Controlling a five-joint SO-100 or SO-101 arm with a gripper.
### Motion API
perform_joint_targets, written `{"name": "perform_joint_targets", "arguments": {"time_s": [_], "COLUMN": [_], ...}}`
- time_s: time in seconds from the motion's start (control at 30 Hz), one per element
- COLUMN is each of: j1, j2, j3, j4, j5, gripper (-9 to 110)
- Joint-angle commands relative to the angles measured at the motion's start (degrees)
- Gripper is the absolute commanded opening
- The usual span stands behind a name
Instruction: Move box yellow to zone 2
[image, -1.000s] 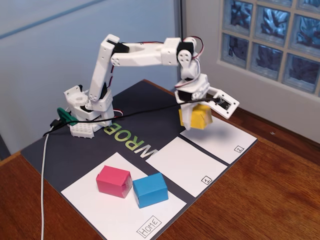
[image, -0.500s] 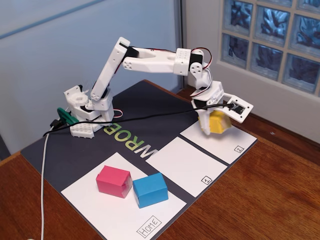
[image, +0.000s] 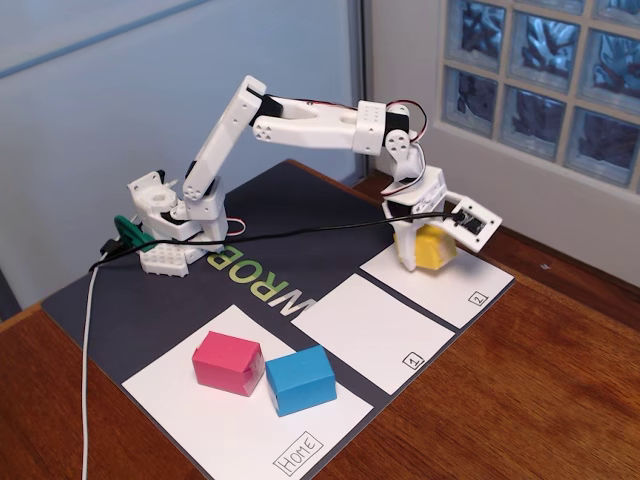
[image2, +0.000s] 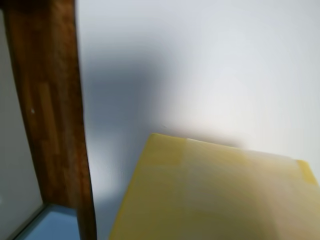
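The yellow box (image: 437, 248) is a small bright cuboid held between my gripper's (image: 428, 246) jaws, which are shut on it. In the fixed view it hangs low over the far end of zone 2 (image: 455, 288), the white panel with a boxed "2" at its near corner; I cannot tell whether it touches the paper. In the wrist view the yellow box (image2: 215, 195) fills the lower part of the picture, with the white paper of zone 2 (image2: 210, 60) behind it. My fingers do not show in that view.
A pink block (image: 228, 362) and a blue block (image: 300, 380) sit side by side on the Home panel (image: 225, 425). Panel 1 (image: 365, 330) lies between Home and zone 2. A black cable (image: 300, 233) spans the dark mat. The wooden table (image2: 47, 100) borders the paper.
My gripper has carried the yellow box to the right and downward, from above the mat's edge to low over zone 2. The arm has stretched out. Pink and blue blocks have not moved.
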Motion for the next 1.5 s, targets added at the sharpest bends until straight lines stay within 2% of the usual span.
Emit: {"name": "perform_joint_targets", "arguments": {"time_s": [0.0,0.5,0.87,1.47], "j1": [0.8,1.5,0.8,1.3], "j2": [0.4,-0.5,-1.6,-2.2], "j3": [-1.2,-0.9,-0.8,-0.1], "j4": [2.0,3.9,-2.9,-6.1], "j5": [0.5,1.8,4.2,4.1], "gripper": [0,1,20,36]}}
